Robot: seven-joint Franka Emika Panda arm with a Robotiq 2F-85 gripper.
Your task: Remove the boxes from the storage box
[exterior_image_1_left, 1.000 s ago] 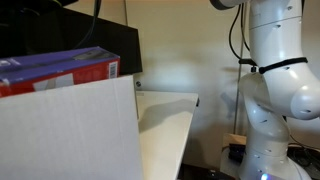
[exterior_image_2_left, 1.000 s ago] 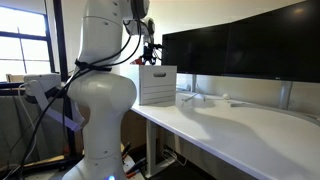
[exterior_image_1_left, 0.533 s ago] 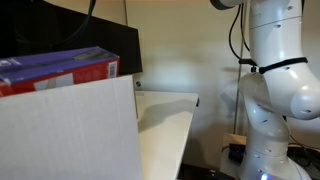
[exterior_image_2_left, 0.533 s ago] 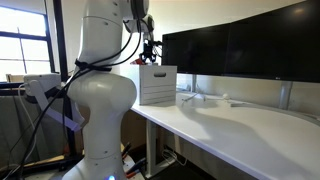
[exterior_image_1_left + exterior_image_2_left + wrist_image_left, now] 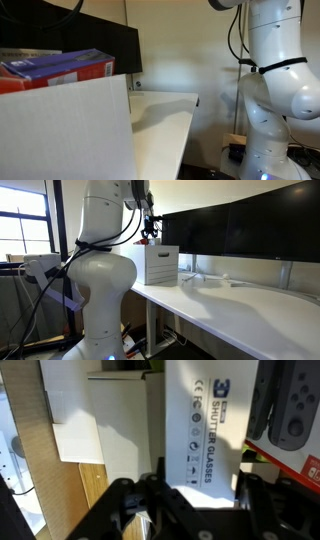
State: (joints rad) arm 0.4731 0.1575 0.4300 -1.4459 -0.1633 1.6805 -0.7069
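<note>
Gripper [image 5: 200,498] clasps 1 white carton [image 5: 205,430] beside 1 red carton [image 5: 296,466].

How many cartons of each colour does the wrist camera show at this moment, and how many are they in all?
white carton with black print: 1
red carton: 1
Total: 2
The plain white panel on the left is not counted: it may be a carton or a wall, and I cannot tell which.
</note>
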